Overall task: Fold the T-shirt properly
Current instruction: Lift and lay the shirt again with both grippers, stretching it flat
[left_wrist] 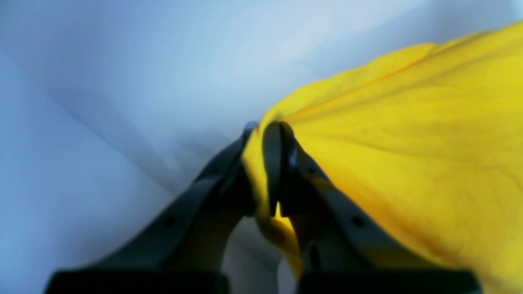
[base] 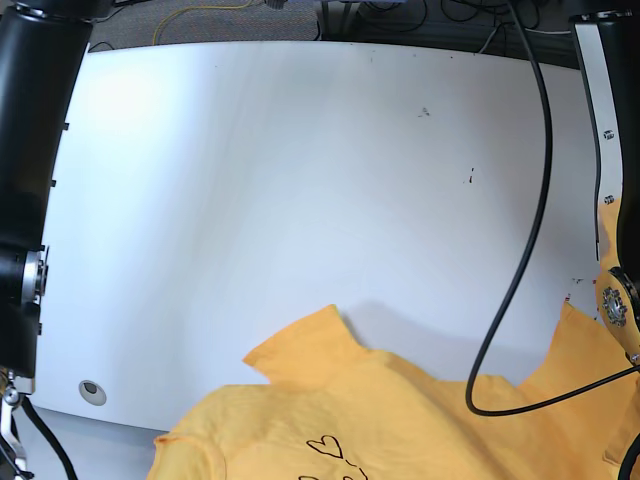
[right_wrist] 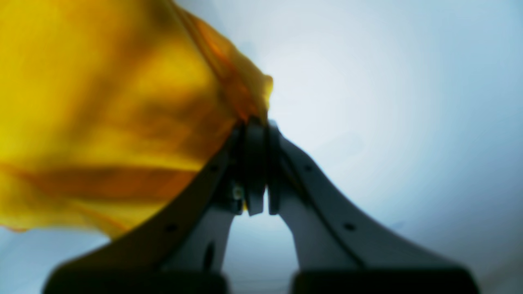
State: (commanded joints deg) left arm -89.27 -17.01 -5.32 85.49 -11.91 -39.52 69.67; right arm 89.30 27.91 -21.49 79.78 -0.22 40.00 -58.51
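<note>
- Currently, left and right black grippers pinch the mustard-yellow cotton T-shirt, spread across the white table's near side.
- Folding apparently remains.

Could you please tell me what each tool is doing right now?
Left tool: closed on the T-shirt.
Right tool: closed, pinching the T-shirt's edge.

Base view high, facing down across white table; wrist views close behind fingertips; shirt common to all.
</note>
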